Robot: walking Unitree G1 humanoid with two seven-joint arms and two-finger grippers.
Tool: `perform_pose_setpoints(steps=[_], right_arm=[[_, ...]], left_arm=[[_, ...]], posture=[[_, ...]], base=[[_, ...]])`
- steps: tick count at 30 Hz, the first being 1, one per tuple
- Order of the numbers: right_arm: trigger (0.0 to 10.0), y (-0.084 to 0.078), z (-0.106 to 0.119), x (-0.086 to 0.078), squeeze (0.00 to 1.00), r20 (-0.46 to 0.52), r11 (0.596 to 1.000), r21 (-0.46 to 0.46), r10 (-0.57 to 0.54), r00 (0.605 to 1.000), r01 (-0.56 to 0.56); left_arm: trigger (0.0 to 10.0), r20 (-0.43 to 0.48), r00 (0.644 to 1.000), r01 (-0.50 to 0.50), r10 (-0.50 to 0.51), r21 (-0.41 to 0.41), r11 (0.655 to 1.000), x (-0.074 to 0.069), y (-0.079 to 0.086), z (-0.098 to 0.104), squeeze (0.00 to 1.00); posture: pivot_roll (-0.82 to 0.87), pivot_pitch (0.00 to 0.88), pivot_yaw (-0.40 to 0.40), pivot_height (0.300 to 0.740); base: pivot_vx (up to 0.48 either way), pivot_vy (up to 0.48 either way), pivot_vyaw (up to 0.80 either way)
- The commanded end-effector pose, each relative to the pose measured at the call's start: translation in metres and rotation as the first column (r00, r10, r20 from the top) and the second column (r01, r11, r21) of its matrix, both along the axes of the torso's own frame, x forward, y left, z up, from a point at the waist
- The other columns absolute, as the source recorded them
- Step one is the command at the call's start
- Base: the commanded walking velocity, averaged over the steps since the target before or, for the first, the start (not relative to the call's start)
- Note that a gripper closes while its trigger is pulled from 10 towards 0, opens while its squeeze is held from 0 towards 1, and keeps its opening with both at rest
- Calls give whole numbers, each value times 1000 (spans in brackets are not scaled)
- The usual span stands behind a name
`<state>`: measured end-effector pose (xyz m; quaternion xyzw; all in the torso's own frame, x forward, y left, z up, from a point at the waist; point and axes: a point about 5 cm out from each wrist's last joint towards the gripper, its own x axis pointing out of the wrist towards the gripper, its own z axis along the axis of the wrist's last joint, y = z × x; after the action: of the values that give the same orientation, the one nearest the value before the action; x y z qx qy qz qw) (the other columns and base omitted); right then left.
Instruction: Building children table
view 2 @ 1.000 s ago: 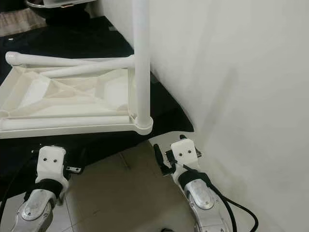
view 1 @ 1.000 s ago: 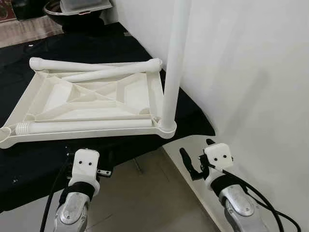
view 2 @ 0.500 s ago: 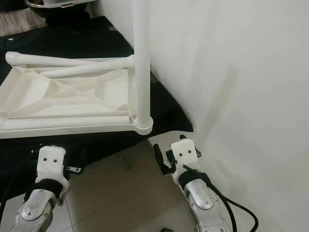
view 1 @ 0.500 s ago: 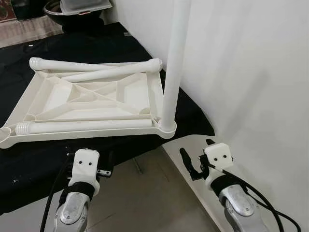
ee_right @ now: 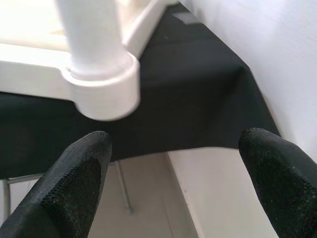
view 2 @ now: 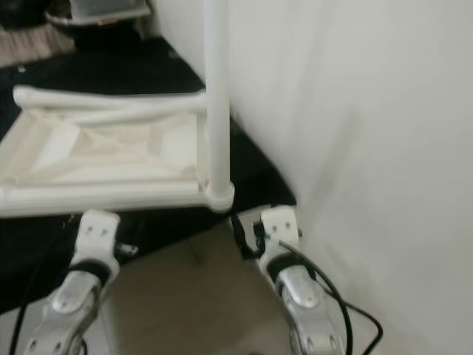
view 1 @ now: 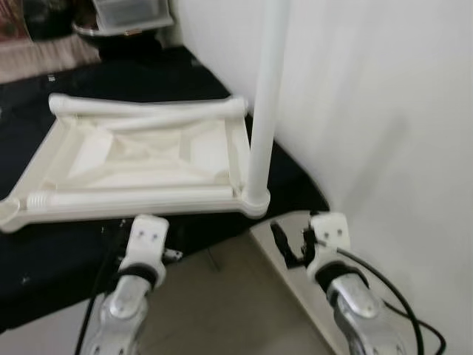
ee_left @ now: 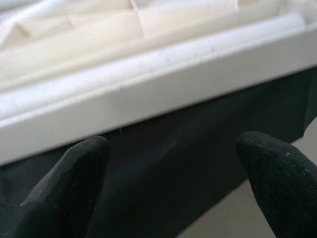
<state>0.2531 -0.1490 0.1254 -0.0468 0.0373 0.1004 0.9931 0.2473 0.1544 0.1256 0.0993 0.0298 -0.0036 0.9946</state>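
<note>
Tabletop (view 1: 140,159), white and ribbed, upturned on a surface draped in black cloth (view 1: 44,244); you see it ahead of both grippers, its near edge running left to right just beyond them. One upright leg (view 1: 262,96) stands in the near right corner socket (ee_right: 101,87), close to the white wall (view 1: 384,111). Three loose legs lie flat on the tabletop: one (view 1: 133,197) along the near edge, one (view 1: 103,106) along the far edge, and one (view 1: 181,117) lying aslant just near of it, reaching toward the far right corner. Your left gripper (ee_left: 171,183) hovers below the near edge, fingers (ee_left: 69,188) spread apart with nothing between them, facing the rim and the cloth drop beneath it. Your right gripper (ee_right: 173,183) sits near the corner socket, slightly lower and to the right, fingers (ee_right: 74,183) likewise spread and empty, apart from the socket. The upright leg's top is cut off by the frame. Both head views are blurred, so the ribbing and the leg ends are hard to read. At the far end, a clear plastic container (view 1: 133,11) appears above a dark round form that you cannot identify. Tiled floor (view 1: 222,296) lies below the cloth edge.
</note>
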Motion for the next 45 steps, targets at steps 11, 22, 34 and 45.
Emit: perform_pose_setpoints(steps=[11,22,34,45], right_arm=[[10000,6,1,-2,0,22,997,-11,71,997,-71],[10000,9,0,-2,0,15,993,2,117,993,-117],[10000,-9,1,5,0,0,995,94,41,999,-41],[10000,15,1,-12,0,9,944,33,328,945,-328]], left_arm=[[10000,-38,999,14,-14,3,1000,0,2,-3,0],[10000,7,997,71,-72,88,994,-6,-5,4,0],[10000,18,956,293,-293,38,955,-10,-28,10,0],[10000,-17,949,313,-315,-53,948,-13,-31,4,0]], posture=[[-61,137,-7,740],[-62,130,-2,740],[-66,123,-10,740],[-57,116,-25,740]], base=[[0,0,73],[0,0,800],[0,0,368],[0,174,0]])
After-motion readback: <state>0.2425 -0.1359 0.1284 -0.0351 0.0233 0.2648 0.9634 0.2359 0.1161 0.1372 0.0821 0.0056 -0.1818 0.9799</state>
